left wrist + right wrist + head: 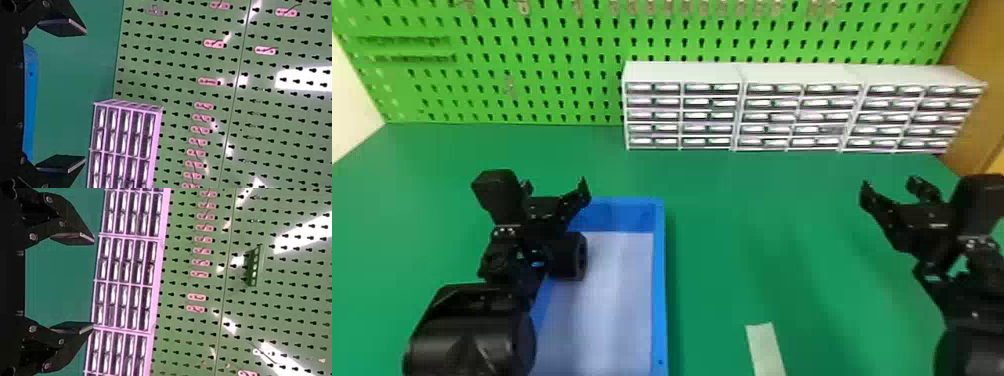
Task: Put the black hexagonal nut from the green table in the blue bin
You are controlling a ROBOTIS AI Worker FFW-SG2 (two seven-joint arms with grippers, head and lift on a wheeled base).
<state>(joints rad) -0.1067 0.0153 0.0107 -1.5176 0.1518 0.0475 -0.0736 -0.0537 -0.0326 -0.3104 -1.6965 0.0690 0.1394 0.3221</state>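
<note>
Placement appears complete: the black hexagonal nut (568, 256), as judged from shape, sits in the blue bin (659, 280), left of centre in the head view, partly hidden by the left arm (469, 330); left gripper (85, 95) and right gripper (93, 283) have fingers apart, nothing clamped; only arm withdrawal seems left.

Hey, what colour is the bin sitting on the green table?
The bin is blue around its rim and walls; it shows best in the head view.

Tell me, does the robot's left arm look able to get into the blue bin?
Probably yes: the left hand is open and seems to hang over the blue bin, with nothing visible blocking the way down.
</note>
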